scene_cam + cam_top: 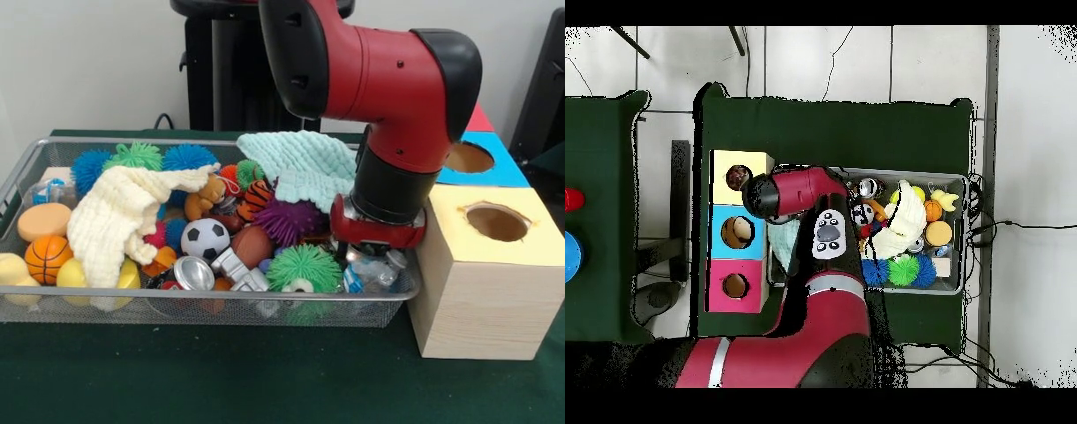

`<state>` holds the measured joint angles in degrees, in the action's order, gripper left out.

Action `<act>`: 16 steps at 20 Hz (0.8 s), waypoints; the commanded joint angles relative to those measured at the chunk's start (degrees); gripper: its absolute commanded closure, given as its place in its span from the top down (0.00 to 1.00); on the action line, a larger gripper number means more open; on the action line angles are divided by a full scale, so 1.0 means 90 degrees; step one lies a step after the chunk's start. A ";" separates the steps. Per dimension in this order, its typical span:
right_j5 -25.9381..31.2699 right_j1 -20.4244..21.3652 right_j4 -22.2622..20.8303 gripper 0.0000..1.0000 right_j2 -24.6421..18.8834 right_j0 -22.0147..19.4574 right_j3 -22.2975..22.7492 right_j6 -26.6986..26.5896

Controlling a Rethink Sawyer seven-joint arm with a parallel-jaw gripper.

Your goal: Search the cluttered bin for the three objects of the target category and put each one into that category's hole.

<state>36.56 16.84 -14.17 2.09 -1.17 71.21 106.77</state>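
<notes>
The wire mesh bin (26, 168) lies across the table, full of small things. It also shows in the overhead view (957, 180). My gripper (372, 256) is down inside the bin's right end, just above a crumpled clear plastic bottle (378, 270) and beside a green spiky ball (303, 265). The red wrist hides how the gripper stands. In the overhead view the arm (800, 192) covers the gripper and the bin's left part. Three wooden boxes with holes stand beside the bin: yellow top (521, 238), blue top (503, 168), pink top (479, 119).
The bin holds a cream cloth (124, 216), a mint cloth (300, 163), a soccer ball (205, 237), a basketball (46, 256), a purple spiky ball (287, 219), a metal can (192, 274) and a brown football (252, 246). The yellow box stands right against the bin's right end.
</notes>
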 commanded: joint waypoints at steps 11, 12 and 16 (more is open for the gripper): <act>-0.0506 -0.0544 0.0612 1.00 -0.0508 0.0053 0.0240 0.1056; -0.0561 -0.0528 0.0640 1.00 -0.0464 0.0062 0.0283 0.1163; -0.0740 -0.0456 0.0659 0.00 -0.0345 0.0082 0.0386 0.1324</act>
<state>36.19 16.59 -11.27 3.26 -0.65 71.15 106.77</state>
